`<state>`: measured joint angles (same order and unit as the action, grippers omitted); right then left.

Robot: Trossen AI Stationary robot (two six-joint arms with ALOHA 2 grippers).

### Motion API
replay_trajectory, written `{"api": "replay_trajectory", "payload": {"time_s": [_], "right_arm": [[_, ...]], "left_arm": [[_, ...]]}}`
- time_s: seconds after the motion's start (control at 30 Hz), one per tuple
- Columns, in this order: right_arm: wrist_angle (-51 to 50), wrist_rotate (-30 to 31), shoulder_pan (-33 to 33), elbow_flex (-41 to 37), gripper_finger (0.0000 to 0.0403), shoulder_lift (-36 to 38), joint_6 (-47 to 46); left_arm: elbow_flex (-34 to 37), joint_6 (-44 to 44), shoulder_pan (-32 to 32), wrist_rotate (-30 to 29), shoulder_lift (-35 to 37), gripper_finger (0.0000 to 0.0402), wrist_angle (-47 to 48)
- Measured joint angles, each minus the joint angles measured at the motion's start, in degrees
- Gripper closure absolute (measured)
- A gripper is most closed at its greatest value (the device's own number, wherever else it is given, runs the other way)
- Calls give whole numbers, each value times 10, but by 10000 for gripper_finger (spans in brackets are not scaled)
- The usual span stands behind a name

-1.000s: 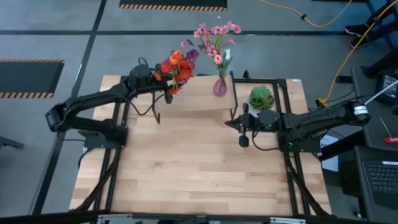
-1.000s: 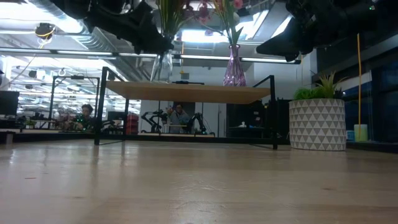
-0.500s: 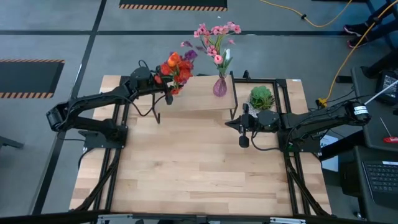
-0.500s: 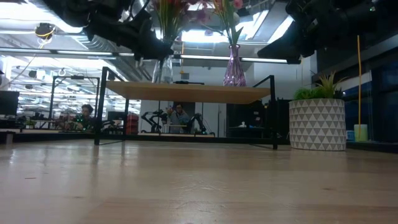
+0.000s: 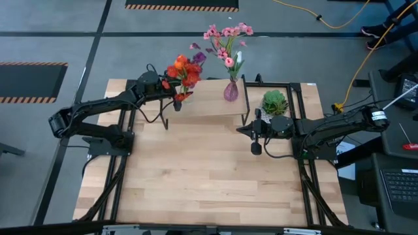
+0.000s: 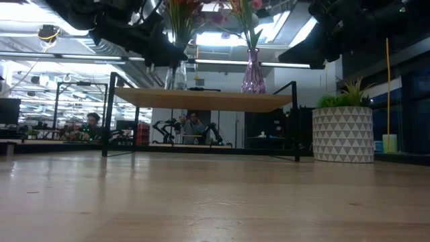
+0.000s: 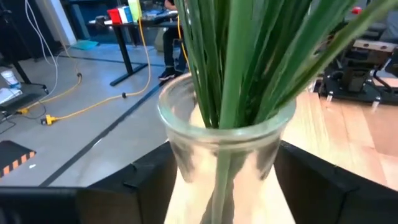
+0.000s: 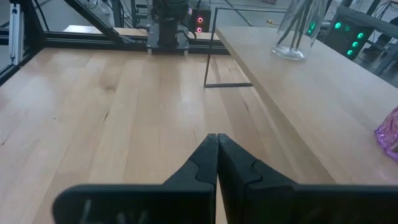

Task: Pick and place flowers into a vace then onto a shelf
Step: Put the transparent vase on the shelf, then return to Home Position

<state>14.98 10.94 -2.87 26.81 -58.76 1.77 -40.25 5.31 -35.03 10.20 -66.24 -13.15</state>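
Left end effector (image 5: 175, 99) apparently widened beside clear vase (image 7: 225, 149), arm outstretched

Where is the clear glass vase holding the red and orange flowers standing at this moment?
In the high view, the clear glass vase stands on the shelf at its left end, left of the purple vase, between the left gripper's open fingers.

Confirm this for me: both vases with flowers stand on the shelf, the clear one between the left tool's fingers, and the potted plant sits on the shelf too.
Wrong about the potted plant: the low view shows it on the tabletop, beside the shelf. The rest holds: the clear vase and purple vase with flowers stand on the shelf, the clear one between the left tool fingers.
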Motion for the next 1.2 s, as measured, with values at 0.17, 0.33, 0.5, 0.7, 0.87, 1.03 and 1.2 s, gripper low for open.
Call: {"api": "replay_trajectory", "payload": {"time_s": [0.17,0.33,0.5,0.7,0.87,1.03,1.2], "right_arm": [[-1,0,0,0,393,0,0],[-2,0,0,0,393,0,-1],[-2,0,0,0,393,0,0],[5,0,0,0,393,0,-2],[11,0,0,9,393,0,-33],[9,0,0,10,393,0,-31],[2,0,0,10,393,0,-30]], "left_arm": [[0,8,0,0,9,135,-2],[0,18,0,0,47,136,23],[0,51,0,0,108,135,104],[0,66,0,-24,190,156,184],[4,50,8,-14,254,212,224],[60,25,24,-17,340,294,214],[133,-2,43,-17,449,363,205]]}}
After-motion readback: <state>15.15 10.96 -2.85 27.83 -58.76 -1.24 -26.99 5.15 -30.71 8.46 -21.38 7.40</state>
